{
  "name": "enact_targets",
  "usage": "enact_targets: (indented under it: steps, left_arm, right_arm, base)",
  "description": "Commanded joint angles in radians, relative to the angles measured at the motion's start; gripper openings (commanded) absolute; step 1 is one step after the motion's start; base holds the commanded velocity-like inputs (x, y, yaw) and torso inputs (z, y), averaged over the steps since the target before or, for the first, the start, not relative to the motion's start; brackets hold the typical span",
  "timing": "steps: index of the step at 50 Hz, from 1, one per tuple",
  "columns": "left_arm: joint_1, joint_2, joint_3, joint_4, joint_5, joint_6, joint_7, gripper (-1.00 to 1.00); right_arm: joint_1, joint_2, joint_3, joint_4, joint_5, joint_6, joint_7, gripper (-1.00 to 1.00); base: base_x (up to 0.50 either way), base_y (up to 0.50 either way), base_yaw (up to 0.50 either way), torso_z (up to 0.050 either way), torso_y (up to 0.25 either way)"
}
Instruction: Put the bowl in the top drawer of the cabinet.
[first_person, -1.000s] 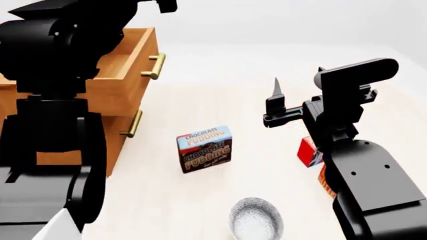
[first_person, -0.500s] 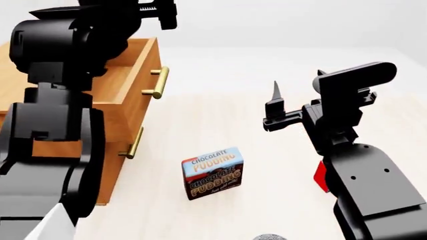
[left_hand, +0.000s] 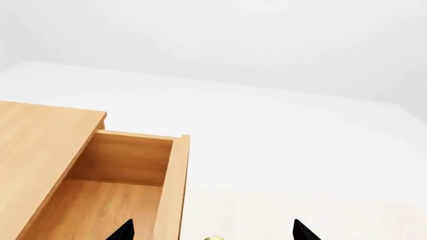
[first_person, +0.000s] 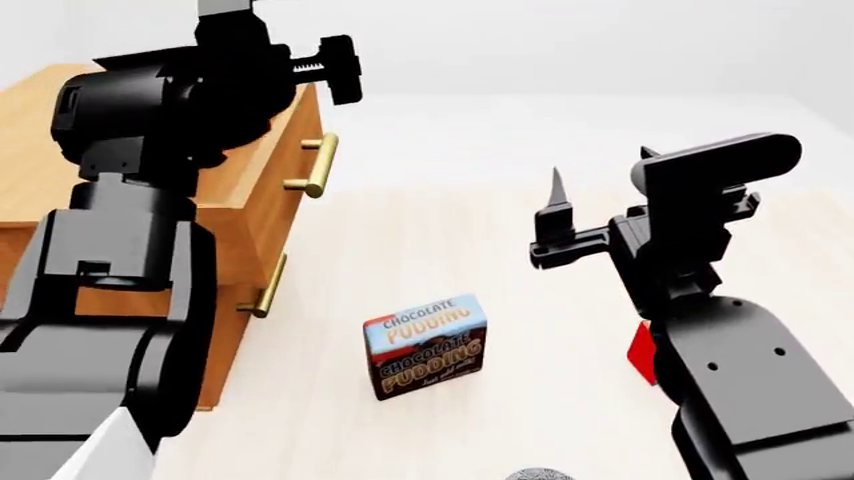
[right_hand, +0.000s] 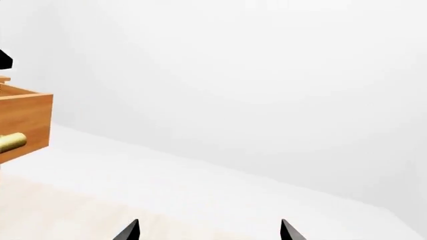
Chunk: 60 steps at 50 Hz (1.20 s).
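So nearest the robot, the bowl is barely peeking in at the bottom edge of the head view, sitting on the table with nothing gripping it, so the actual pick isn't done yet. A bit further out the pudding box is standing on its own, just clutter as far as I can judge, plus a red thing half hidden behind the right arm.

The right pincer is hovering mid-table, spread open and holding nothing, probably parked for the grab. The left pincer is hanging over the top drawer, tips wide apart and empty too.

That drawer is sticking out of the cabinet with its brass handle forward, so it's sitting ready for the drop. The lower drawer is looking closed.
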Motion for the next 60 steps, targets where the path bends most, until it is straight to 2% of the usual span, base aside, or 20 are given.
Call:
enact_targets:
  steps: [1, 15, 39, 60]
  left_arm:
    - [0.062, -0.010, -0.016, 0.059, -0.034, -0.063, -0.028, 1.00]
    - [0.085, 0.002, -0.053, 0.128, -0.075, -0.121, -0.095, 1.00]
    - [0.047, 0.010, -0.042, 0.011, -0.074, -0.049, -0.148, 1.00]
    - [0.042, 0.040, -0.056, -0.124, -0.133, 0.005, -0.178, 1.00]
  right_arm:
    - [-0.004, 0.000, -0.008, -0.010, 0.003, 0.009, 0.006, 1.00]
    - [-0.017, -0.003, -0.011, -0.011, 0.011, -0.009, 0.007, 1.00]
    - [-0.053, 0.004, -0.001, -0.008, 0.024, -0.042, 0.007, 1.00]
    - [-0.069, 0.007, -0.012, 0.021, 0.022, -0.069, 0.012, 1.00]
  base:
    - [0.00, 0.00, 0.00, 0.000, 0.000]
    - [0.00, 0.00, 0.00, 0.000, 0.000]
    - [0.00, 0.00, 0.00, 0.000, 0.000]
    - [0.00, 0.00, 0.00, 0.000, 0.000]
